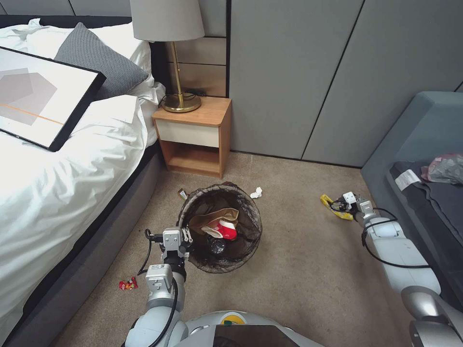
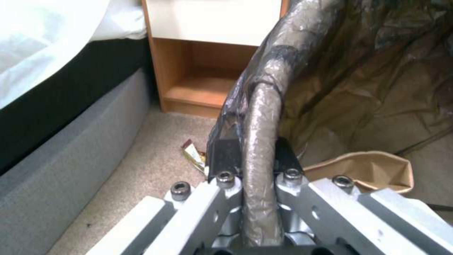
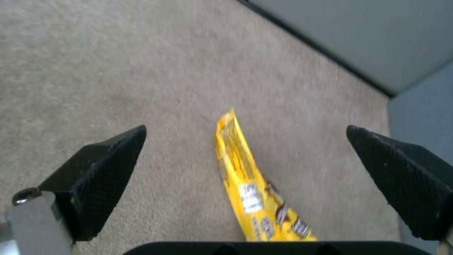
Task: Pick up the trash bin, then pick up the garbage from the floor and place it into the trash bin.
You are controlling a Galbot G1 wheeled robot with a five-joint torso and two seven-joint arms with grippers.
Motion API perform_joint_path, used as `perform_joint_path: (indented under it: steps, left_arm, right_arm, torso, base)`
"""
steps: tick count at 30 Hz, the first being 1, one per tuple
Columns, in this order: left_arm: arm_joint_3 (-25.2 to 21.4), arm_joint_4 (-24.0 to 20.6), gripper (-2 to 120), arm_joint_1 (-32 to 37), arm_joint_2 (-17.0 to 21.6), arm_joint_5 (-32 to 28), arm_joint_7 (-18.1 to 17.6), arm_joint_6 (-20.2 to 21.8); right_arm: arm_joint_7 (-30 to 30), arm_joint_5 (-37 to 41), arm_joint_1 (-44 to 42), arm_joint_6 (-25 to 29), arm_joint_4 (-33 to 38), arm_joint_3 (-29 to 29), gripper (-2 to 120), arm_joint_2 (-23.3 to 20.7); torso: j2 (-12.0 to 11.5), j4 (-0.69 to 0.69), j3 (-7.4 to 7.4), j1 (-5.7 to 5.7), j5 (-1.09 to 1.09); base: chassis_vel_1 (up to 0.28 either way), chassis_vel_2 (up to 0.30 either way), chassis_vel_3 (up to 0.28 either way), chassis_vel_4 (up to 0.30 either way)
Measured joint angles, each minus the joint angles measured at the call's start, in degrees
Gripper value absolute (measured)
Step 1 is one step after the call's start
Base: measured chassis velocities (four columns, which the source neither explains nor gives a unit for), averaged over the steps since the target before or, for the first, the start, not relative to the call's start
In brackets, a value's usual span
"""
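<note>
On our left, left gripper (image 1: 185,237) pinched on the bag-lined rim of the trash bin (image 1: 241,250), tan paper bag (image 1: 212,217) inside; on our right, right gripper (image 1: 337,206) spread wide over the carpet (image 1: 289,270), yellow snack packet (image 3: 254,191) lying between its fingers.

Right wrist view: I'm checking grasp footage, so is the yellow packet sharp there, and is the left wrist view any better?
Right wrist view: yellow snack packet soft, print unreadable, right gripper open around it. Left wrist view: left gripper on the trash bin rim fairly sharp close up, liner glaring.
</note>
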Motion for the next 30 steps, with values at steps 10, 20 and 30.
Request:
perform_joint_path:
  steps: [10, 20, 30]
  left_arm:
    - [0.0, 0.0, 0, 0.0, 0.0, 0.0, 0.0, 0.0]
    - [0.0, 0.0, 0, 0.0, 0.0, 0.0, 0.0, 0.0]
    - [0.0, 0.0, 0, 0.0, 0.0, 0.0, 0.0, 0.0]
  right_arm:
    - [5.4, 3.5, 3.9, -6.5, -6.8, -0.1, 100, 2.3]
    - [7.2, 3.7, 7.2, -7.5, -13.3, 1.5, 100, 3.8]
    - [8.6, 8.2, 10.7, -9.0, -17.9, 2.1, 100, 4.7]
  torso:
    - [0.0, 0.00, 0.00, 0.00, 0.01]
    - [0.0, 0.00, 0.00, 0.00, 0.00]
    - [0.0, 0.00, 0.00, 0.00, 0.00]
  base:
    - [0.000, 0.000, 0.000, 0.000]
    - [0.000, 0.000, 0.000, 0.000]
    - [0.000, 0.000, 0.000, 0.000]
